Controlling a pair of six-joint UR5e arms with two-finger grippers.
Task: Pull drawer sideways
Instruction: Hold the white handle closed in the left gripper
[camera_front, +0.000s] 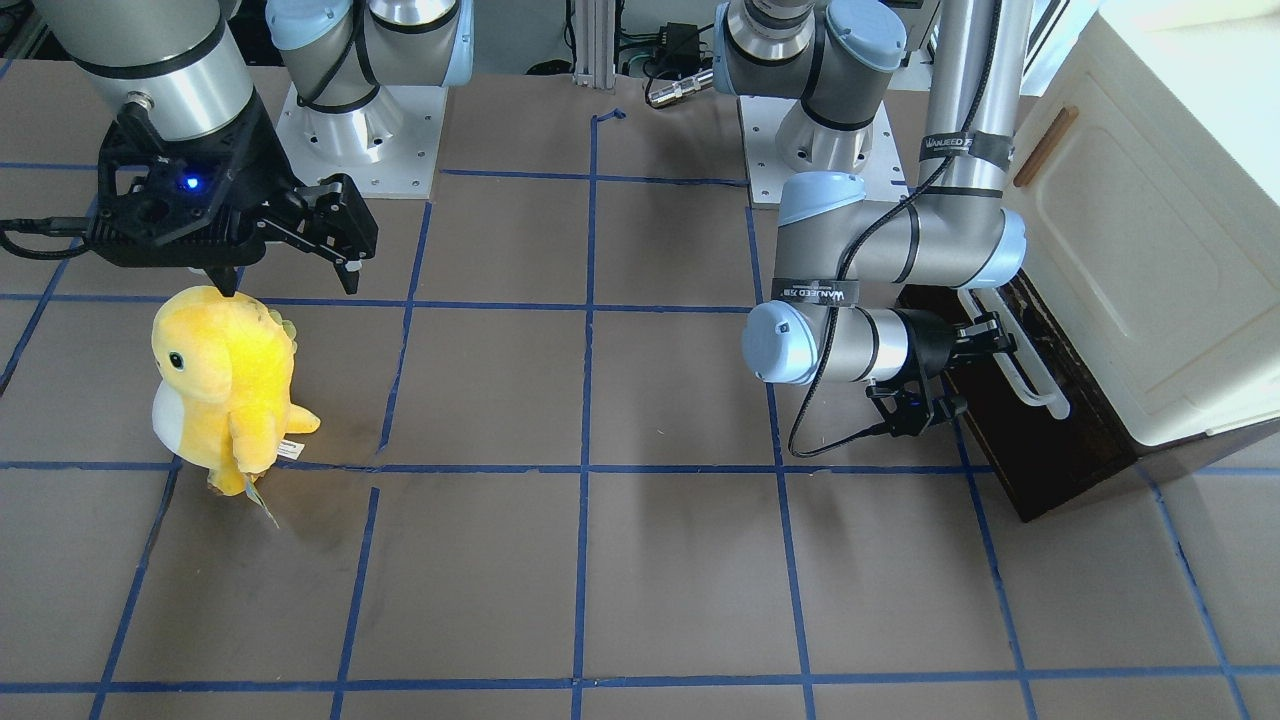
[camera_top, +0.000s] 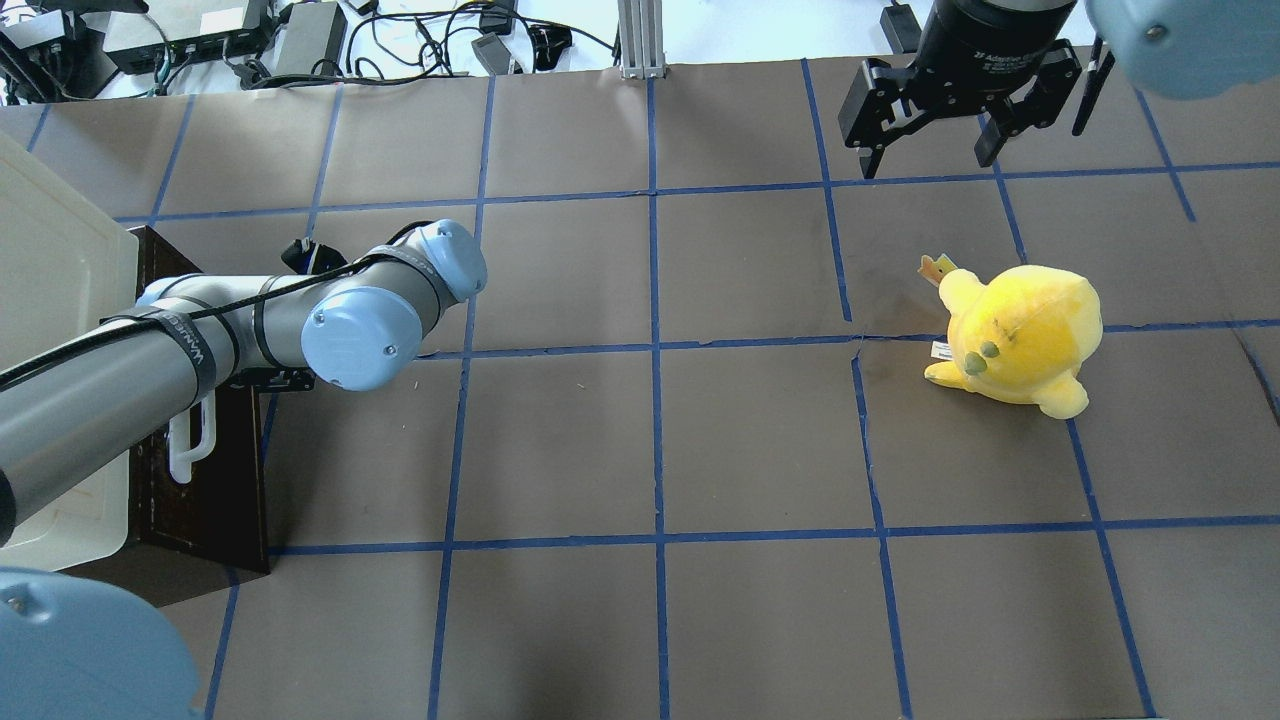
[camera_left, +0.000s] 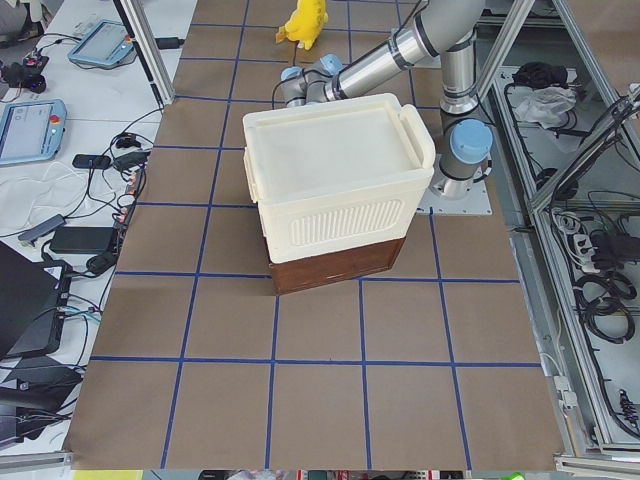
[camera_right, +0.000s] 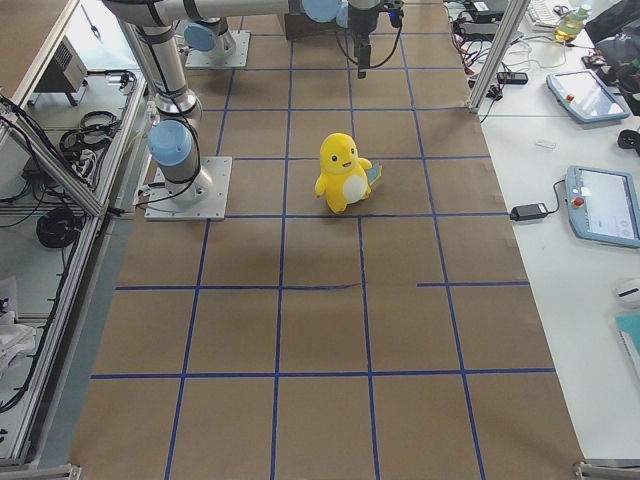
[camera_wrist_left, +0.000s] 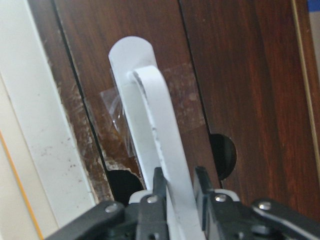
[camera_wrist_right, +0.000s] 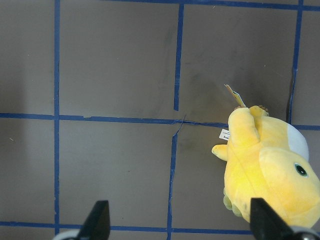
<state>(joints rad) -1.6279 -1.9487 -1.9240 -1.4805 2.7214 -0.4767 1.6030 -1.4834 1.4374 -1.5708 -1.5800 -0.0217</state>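
Observation:
The drawer (camera_front: 1060, 450) has a dark brown wooden front and sits under the cream-white cabinet (camera_front: 1150, 250) at the table's end. Its long white bar handle (camera_front: 1030, 375) runs along the front. My left gripper (camera_front: 1000, 335) is shut on this handle. In the left wrist view the fingers (camera_wrist_left: 159, 185) clamp the white bar (camera_wrist_left: 155, 115) against the brown front (camera_wrist_left: 235, 75). The drawer's inside does not show. My right gripper (camera_top: 925, 160) is open and empty above the table, far from the drawer; it also shows in the right wrist view (camera_wrist_right: 180, 225).
A yellow plush toy (camera_front: 225, 385) stands on the brown paper table just below my right gripper; it also shows in the overhead view (camera_top: 1020, 335). Blue tape lines grid the table. The cabinet has a small brown wooden handle (camera_front: 1045, 147).

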